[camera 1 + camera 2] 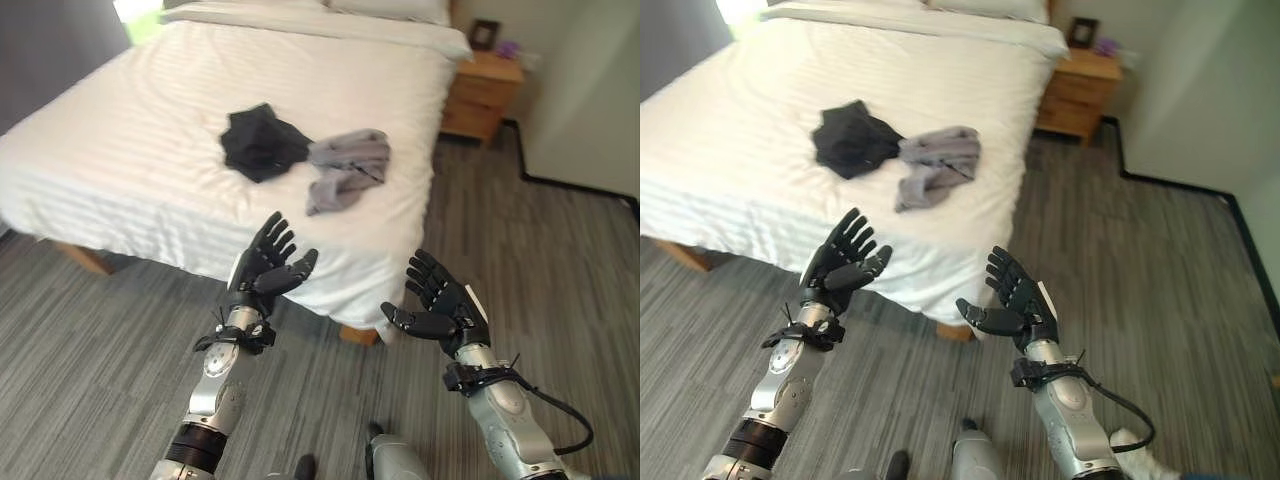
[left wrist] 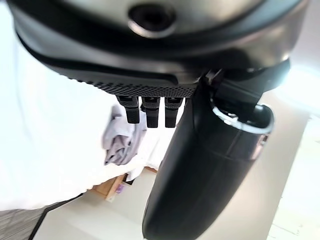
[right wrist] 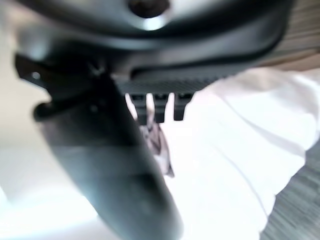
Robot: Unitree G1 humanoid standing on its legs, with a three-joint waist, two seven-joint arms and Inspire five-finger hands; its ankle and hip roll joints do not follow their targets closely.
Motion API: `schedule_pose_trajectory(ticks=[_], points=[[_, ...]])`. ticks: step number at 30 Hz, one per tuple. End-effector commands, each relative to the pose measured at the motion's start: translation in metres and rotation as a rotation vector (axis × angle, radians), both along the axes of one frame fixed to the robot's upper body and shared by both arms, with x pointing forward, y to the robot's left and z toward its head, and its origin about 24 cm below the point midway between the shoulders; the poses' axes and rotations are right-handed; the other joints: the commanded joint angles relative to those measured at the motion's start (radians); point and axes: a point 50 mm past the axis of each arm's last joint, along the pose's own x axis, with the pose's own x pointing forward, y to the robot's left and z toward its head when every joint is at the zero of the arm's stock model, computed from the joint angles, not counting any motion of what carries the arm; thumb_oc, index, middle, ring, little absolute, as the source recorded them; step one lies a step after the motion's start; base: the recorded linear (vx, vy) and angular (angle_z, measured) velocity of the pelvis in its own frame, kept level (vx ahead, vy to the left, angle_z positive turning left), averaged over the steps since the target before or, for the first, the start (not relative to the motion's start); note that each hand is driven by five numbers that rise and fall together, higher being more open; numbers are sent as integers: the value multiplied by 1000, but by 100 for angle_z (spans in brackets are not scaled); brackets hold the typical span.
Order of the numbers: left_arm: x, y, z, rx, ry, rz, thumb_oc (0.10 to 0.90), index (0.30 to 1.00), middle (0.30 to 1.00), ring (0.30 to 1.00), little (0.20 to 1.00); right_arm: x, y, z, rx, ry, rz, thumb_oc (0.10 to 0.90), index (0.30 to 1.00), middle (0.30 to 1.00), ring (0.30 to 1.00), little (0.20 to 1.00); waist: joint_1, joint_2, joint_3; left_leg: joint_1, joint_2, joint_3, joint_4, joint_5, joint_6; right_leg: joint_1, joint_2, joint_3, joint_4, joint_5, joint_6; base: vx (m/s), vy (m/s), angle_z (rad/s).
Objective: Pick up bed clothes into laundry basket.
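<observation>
Clothes are up on the bed, nothing picked yet! Nearest, the left hand [image 1: 266, 262] and right hand [image 1: 438, 300] hover over the floor by the bed's [image 1: 120, 150] near edge, fingers spread, holding nothing. Farther in, the grey garment [image 1: 345, 170] lies crumpled, touching the black garment [image 1: 260, 142] to its left. Both look soft, light, floppy; bunching a raised fold should work best.
</observation>
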Motion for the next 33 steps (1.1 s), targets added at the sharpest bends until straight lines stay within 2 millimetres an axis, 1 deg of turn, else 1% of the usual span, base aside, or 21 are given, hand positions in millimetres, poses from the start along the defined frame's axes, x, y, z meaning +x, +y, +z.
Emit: schedule_pose_trajectory(ticks=[1,3,4,5,6,7,8,9,10,11,12,14,16,17,18,19,21,23,27,30,33], points=[[-19,-13,26,-71,-172,-115,800,900,900,900,900,30,-15,82,-8,-369,3,800,900,900,900,900,47,-53,-70,-25,54,22,21,-86,-64,108,1,16,-118,85,47,378,-441,80],[-29,-12,19,-120,-145,-124,800,900,900,900,900,30,-35,105,-109,-436,-62,800,900,900,900,900,65,-76,-80,-61,82,-18,85,-91,-100,149,13,-14,-132,62,23,313,-439,50],[-30,-16,19,-145,-136,-140,800,900,900,900,900,34,-42,116,-141,-464,-88,800,900,900,900,900,71,-79,-75,-79,87,-22,120,-92,-114,165,10,-41,-142,61,14,143,-214,75],[-30,-16,19,-146,-137,-140,800,900,900,900,900,34,-42,117,-142,-465,-87,800,900,900,900,900,65,-78,-74,-82,86,-29,126,-96,-115,168,9,-48,-144,61,14,137,-180,94],[-35,-26,15,-212,-102,-171,800,900,900,900,900,37,-68,147,-276,-524,-167,800,900,900,900,900,72,-88,-57,-135,99,-12,199,-65,-141,206,2,-109,-159,55,-7,95,-121,94],[-35,-26,15,-213,-103,-171,800,900,900,900,900,37,-68,147,-277,-524,-167,800,900,900,900,900,68,-87,-57,-137,98,-16,202,-66,-141,208,2,-113,-161,55,-7,111,-174,94],[-37,-29,16,-194,-105,-189,800,900,900,900,900,36,-78,158,-349,-534,-203,800,900,900,900,900,61,-85,-51,-156,123,40,204,-49,-149,228,-1,-154,-168,46,-12,33,-81,130],[-38,-35,15,-156,-102,-235,800,900,900,900,900,37,-94,170,-470,-523,-264,800,900,900,900,900,55,-85,-45,-186,162,124,186,-16,-159,249,-9,-195,-182,37,-12,27,-93,157],[-39,-41,14,-143,-99,-284,800,900,900,900,900,43,-105,178,-531,-505,-310,800,900,900,900,900,60,-86,-34,-220,170,184,175,-13,-156,271,-22,-225,-199,31,-8,9,-80,149],[-39,-42,11,-128,-88,-296,800,900,900,900,900,49,-109,185,-580,-488,-314,800,900,900,900,900,67,-86,-28,-253,156,221,177,-4,-151,287,-23,-243,-216,34,-6,58,-104,114],[-42,-40,8,-113,-80,-297,800,900,900,900,900,57,-107,193,-625,-491,-311,800,900,900,900,900,77,-82,-30,-254,144,220,175,-16,-149,293,-10,-238,-221,31,-6,104,-119,74],[-47,-36,6,-103,-65,-311,800,900,900,900,900,72,-112,211,-727,-472,-363,800,900,900,900,900,89,-78,-39,-250,125,198,139,0,-144,285,-3,-232,-232,39,-5,71,-48,18],[-51,-30,4,-59,-52,-310,800,900,900,900,900,85,-119,233,-798,-477,-468,800,900,900,900,900,91,-62,-57,-224,133,196,55,18,-134,277,2,-228,-232,40,-5,82,37,-12],[-51,-29,4,-62,-54,-306,800,900,900,900,900,87,-117,235,-799,-480,-464,800,900,900,900,900,88,-59,-56,-222,134,197,50,20,-134,277,2,-226,-232,40,-5,71,58,-24],[-52,-26,5,-48,-54,-300,800,900,900,900,900,94,-114,249,-799,-490,-479,800,900,900,900,900,89,-52,-62,-210,137,194,21,27,-130,271,3,-222,-232,38,-3,30,30,-27],[-52,-26,5,-48,-54,-299,800,900,900,900,900,94,-114,249,-800,-490,-479,800,900,900,900,900,88,-52,-62,-210,137,194,21,27,-130,272,3,-222,-232,38,-3,93,75,-17],[-56,-14,10,24,-66,-308,800,900,900,900,900,116,-116,281,-886,-447,-606,800,900,900,900,900,105,-40,-67,-196,146,207,-26,43,-130,254,7,-203,-253,45,-2,81,88,5],[-57,-8,13,46,-78,-308,800,900,900,900,900,125,-115,290,-925,-396,-655,800,900,900,900,900,115,-35,-59,-206,150,210,-36,36,-132,233,10,-200,-261,44,1,-15,35,-15],[-59,2,25,74,-113,-311,800,900,900,900,900,123,-130,313,-1007,-279,-793,800,900,900,900,900,131,-19,-37,-274,143,208,-37,55,-139,162,8,-198,-268,65,7,-70,19,-1],[-60,7,26,80,-110,-300,800,900,900,900,900,119,-128,333,-999,-307,-835,800,900,900,900,900,136,-6,-24,-309,134,202,-37,63,-141,127,4,-202,-269,75,9,-23,13,16],[-62,12,27,106,-112,-284,800,900,900,900,900,114,-128,347,-1068,-306,-884,800,900,900,900,900,146,4,-4,-338,128,200,-37,73,-141,96,2,-201,-270,85,9,-36,-10,3]])
